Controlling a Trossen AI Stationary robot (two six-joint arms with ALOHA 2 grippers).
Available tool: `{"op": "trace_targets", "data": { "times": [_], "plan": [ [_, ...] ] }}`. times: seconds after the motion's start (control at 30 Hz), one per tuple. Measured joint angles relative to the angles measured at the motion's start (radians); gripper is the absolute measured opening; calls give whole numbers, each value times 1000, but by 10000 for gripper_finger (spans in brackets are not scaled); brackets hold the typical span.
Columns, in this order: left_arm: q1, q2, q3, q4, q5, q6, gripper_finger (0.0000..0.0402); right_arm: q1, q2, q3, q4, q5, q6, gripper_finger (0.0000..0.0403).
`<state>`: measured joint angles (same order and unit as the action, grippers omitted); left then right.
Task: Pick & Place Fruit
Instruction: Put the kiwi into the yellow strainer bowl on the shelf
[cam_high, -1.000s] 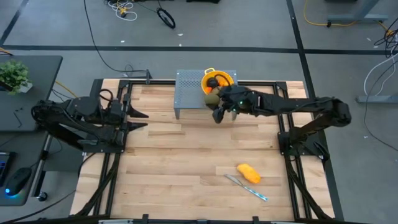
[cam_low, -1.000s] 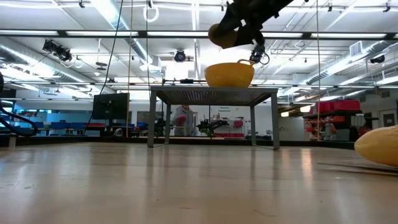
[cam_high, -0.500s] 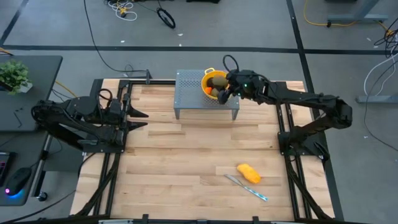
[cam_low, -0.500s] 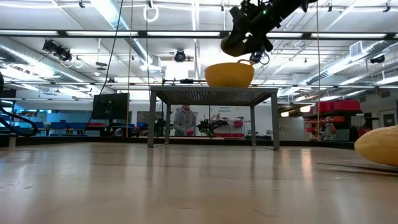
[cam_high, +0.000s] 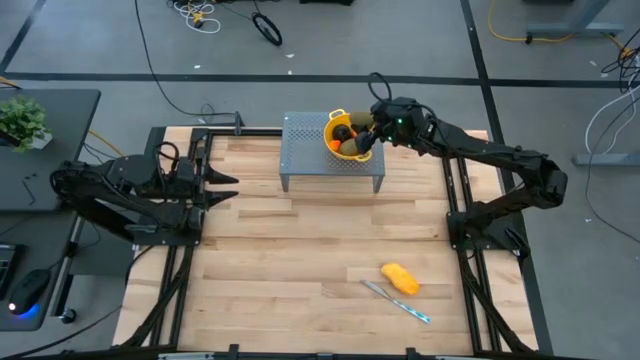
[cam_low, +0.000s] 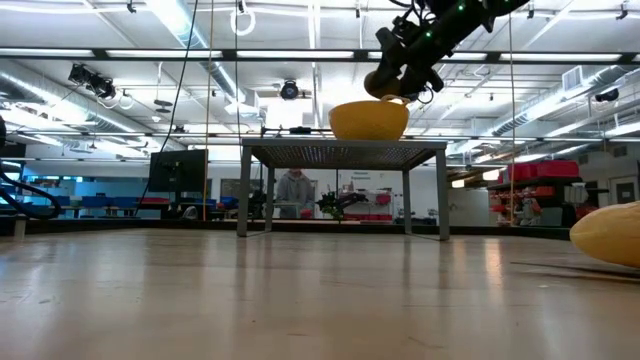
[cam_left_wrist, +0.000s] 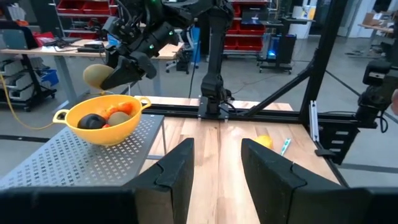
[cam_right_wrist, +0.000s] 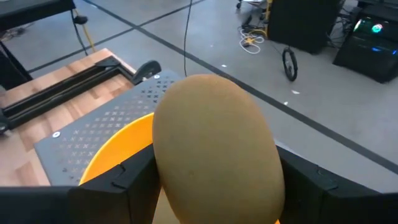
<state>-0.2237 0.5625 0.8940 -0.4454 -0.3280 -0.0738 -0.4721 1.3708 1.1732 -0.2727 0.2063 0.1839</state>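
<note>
I could read no text, label, brand, number or sign in any view. Signs and screens in the room behind my table were too small and blurred to make out.

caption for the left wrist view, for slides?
Right gripper holds an olive-green oval fruit above the yellow colander on the perforated stand.
</note>
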Motion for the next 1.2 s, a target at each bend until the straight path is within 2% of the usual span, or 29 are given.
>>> {"op": "trace_targets", "data": {
  "times": [0.37,1.2],
  "plan": [
    [0,0,0,0,-23,3,141,0,23,0,-77,-1,-35,252],
    [0,0,0,0,-27,-1,141,0,43,0,-68,-1,-35,256]
  ]
}}
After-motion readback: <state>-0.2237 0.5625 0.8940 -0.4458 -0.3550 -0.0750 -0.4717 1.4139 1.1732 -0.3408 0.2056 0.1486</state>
